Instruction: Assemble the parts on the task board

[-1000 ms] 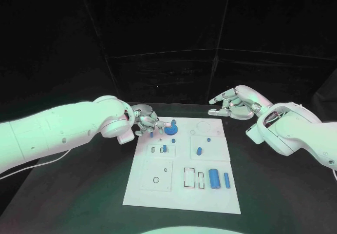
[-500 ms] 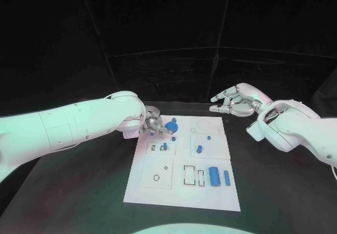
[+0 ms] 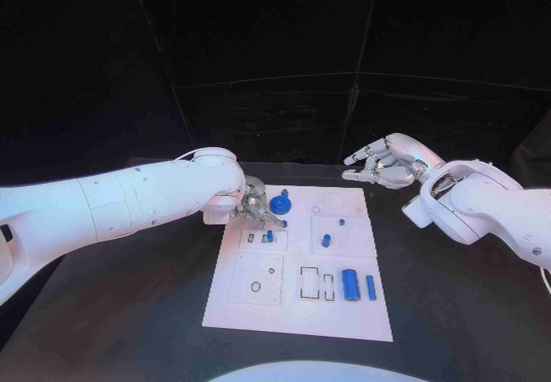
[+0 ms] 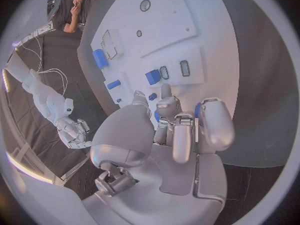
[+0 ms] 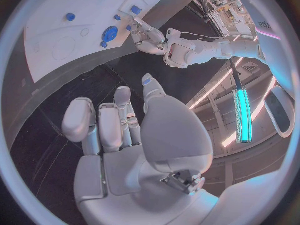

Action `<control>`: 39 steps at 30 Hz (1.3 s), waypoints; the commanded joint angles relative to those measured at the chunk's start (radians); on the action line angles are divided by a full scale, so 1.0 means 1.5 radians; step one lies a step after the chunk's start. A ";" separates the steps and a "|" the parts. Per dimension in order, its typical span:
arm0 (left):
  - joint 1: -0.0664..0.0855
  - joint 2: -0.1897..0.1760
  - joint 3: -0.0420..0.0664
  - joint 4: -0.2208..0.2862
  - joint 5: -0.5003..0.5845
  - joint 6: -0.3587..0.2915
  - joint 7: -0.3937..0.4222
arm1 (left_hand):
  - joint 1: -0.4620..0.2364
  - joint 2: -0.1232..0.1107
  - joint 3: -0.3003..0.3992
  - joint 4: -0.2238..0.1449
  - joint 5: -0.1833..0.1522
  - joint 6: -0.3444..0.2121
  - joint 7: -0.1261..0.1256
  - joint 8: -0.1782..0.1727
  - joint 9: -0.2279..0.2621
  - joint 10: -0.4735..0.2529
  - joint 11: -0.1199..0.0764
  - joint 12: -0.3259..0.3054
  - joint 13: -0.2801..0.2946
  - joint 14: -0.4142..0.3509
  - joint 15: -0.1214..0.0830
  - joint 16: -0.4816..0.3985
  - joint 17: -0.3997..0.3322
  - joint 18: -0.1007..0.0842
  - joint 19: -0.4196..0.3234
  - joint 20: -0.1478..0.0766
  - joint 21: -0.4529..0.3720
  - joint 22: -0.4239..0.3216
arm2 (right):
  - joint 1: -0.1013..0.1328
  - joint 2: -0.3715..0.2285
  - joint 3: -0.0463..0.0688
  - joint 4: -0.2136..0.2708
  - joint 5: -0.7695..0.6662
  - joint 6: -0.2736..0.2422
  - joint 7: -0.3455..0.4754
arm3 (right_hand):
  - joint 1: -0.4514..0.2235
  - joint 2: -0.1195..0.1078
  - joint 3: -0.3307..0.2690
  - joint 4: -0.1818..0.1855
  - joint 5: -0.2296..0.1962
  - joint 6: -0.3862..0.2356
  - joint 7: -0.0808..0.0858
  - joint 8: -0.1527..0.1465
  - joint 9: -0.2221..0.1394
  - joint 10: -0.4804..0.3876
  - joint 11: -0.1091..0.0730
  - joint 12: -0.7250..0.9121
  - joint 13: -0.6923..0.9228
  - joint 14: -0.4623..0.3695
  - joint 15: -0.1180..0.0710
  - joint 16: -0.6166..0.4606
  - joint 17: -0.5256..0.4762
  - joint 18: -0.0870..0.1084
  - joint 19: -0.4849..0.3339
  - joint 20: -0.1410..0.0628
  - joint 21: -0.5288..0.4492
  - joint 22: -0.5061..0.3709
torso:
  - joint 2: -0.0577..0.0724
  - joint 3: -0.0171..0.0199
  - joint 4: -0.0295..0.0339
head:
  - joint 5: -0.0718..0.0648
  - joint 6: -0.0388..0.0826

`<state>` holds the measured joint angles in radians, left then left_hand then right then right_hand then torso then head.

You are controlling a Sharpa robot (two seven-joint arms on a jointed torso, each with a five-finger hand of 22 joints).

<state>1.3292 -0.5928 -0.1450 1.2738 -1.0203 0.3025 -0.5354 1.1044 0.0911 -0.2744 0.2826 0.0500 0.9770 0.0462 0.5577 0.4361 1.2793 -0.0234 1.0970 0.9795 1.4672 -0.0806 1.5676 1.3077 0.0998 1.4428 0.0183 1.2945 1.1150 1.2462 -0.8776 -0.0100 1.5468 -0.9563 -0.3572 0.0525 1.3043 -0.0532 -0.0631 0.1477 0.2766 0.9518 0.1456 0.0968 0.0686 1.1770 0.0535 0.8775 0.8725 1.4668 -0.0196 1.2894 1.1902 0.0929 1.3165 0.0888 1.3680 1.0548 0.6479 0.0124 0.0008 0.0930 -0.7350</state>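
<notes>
The white task board point(image 3: 301, 270) lies in the middle of the black table point(image 3: 138, 302), and I place everything else by it. The left hand point(image 3: 251, 204) hovers low over the board's far left corner, just beside a round blue disc part point(image 3: 280, 206) that sits there. Its fingers point(image 4: 181, 135) are curled close together, pointing down at the board. From the wrist view I cannot tell whether they pinch a small piece or hold nothing, since a bit of blue peeks out beside them. The right hand point(image 3: 384, 162) hangs above the table beyond the board's far right corner, well apart from any part, its fingers loosely curled on nothing. Nearer the robot, two blue cylinders point(image 3: 350, 285) lie on their sides by the board's near right edge, with a small blue peg point(image 3: 325, 239) in the panel just beyond them and another short blue piece point(image 3: 267, 235) in the panel near the left hand. I'd judge the left hand is working on seating or picking a small part at that far left corner. The next move seems to call for a careful, steady descent, keeping the piece square to its socket.
</notes>
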 commanded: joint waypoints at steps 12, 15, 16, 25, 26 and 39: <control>0.001 0.010 -0.004 -0.005 -0.016 0.052 -0.011 | 0.010 0.019 -0.001 -0.007 -0.002 -0.012 0.001 0.011 0.013 0.001 -0.001 0.004 0.002 0.069 -0.005 0.002 0.175 -0.013 0.003 -0.001 0.005 0.003 | 0.001 0.005 0.001 0.006 0.004 0.011 -0.004 | 0.005 0.008 -0.008 -0.002 0.019 -0.001 -0.001 0.004 0.000 -0.007 0.001 -0.009 -0.008 0.016 -0.001 -0.009 -0.005 0.006 -0.008 -0.001 -0.008 -0.008 | 0.000 -0.0003 0.0007 | 0.000 -0.006; 0.001 0.012 -0.004 -0.005 -0.016 0.054 -0.011 | 0.013 0.020 0.000 -0.009 -0.002 -0.014 0.001 0.013 0.016 0.001 0.000 0.004 0.002 0.069 -0.005 0.002 0.175 -0.014 0.003 -0.001 0.006 0.005 | 0.001 0.006 0.001 0.008 0.004 0.013 -0.005 | 0.005 0.008 -0.008 -0.002 0.019 -0.001 -0.001 0.004 0.000 -0.007 0.001 -0.009 -0.008 0.016 -0.001 -0.009 -0.005 0.006 -0.008 -0.001 -0.008 -0.008 | 0.001 0.0001 0.0015 | 0.001 -0.006; 0.001 0.013 -0.004 -0.005 -0.016 0.055 -0.011 | 0.013 0.020 0.000 -0.009 -0.002 -0.014 0.001 0.013 0.016 0.001 0.000 0.004 0.002 0.069 -0.005 0.002 0.175 -0.014 0.003 -0.001 0.006 0.005 | 0.001 0.006 0.001 0.008 0.004 0.014 -0.005 | 0.005 0.008 -0.008 -0.002 0.019 -0.001 -0.001 0.004 0.000 -0.007 0.001 -0.009 -0.008 0.016 -0.001 -0.009 -0.005 0.006 -0.008 -0.001 -0.008 -0.008 | 0.000 0.0001 0.0009 | 0.001 -0.007; 0.001 0.023 -0.005 -0.008 -0.015 0.062 -0.011 | 0.022 0.025 0.003 -0.015 -0.002 -0.019 0.001 0.018 0.024 0.001 0.000 0.005 0.004 0.069 -0.005 0.002 0.175 -0.014 0.003 0.000 0.007 0.007 | 0.001 0.009 0.001 0.009 0.004 0.018 -0.008 | 0.006 0.009 -0.007 -0.002 0.019 -0.002 -0.001 0.004 0.000 -0.009 0.001 -0.012 -0.012 0.016 -0.001 -0.011 -0.007 0.007 -0.010 -0.001 -0.009 -0.011 | 0.001 -0.0004 0.0006 | 0.004 -0.006; 0.001 0.024 -0.005 -0.008 -0.015 0.062 -0.011 | 0.023 0.025 0.003 -0.016 -0.002 -0.020 0.001 0.019 0.026 0.001 0.000 0.005 0.004 0.069 -0.005 0.002 0.175 -0.014 0.003 0.000 0.007 0.007 | 0.001 0.009 0.001 0.009 0.004 0.019 -0.008 | 0.006 0.009 -0.007 -0.002 0.019 -0.002 -0.001 0.004 0.000 -0.010 0.001 -0.014 -0.013 0.016 -0.001 -0.011 -0.007 0.007 -0.010 -0.001 -0.010 -0.012 | 0.001 -0.0002 0.0006 | 0.004 -0.006; 0.001 0.029 -0.005 -0.008 -0.015 0.070 -0.011 | 0.044 0.036 0.017 -0.034 -0.001 -0.029 0.002 0.028 0.041 0.000 0.000 0.006 0.006 0.069 -0.005 0.002 0.175 -0.014 0.001 0.000 0.008 0.009 | 0.001 0.013 0.000 0.009 0.000 0.025 -0.015 | 0.007 0.010 -0.007 -0.002 0.019 -0.002 -0.001 0.004 0.000 -0.011 0.001 -0.015 -0.014 0.016 -0.001 -0.011 -0.007 0.007 -0.011 -0.001 -0.011 -0.014 | 0.001 -0.0004 0.0011 | 0.004 -0.006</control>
<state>1.3294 -0.5514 -0.1533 1.2616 -1.0385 0.3881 -0.5439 1.1598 0.1464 -0.2487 0.2349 0.0500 0.9413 0.0461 0.5939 0.4965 1.2792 -0.0233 1.1027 0.9874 1.4672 -0.0805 1.5675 1.3075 0.1000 1.4426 0.0184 1.3022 1.1271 1.2461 -0.8593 -0.0101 1.5574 -0.9546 -0.3295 0.0337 1.3127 -0.0450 -0.0684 0.1477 0.3021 0.9518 0.1457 0.0967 0.0685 1.1663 0.0573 0.8584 0.8510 1.4668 -0.0197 1.2753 1.1798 0.0928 1.3061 0.0857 1.3580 1.0350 0.6488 0.0117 0.0021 0.0988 -0.7425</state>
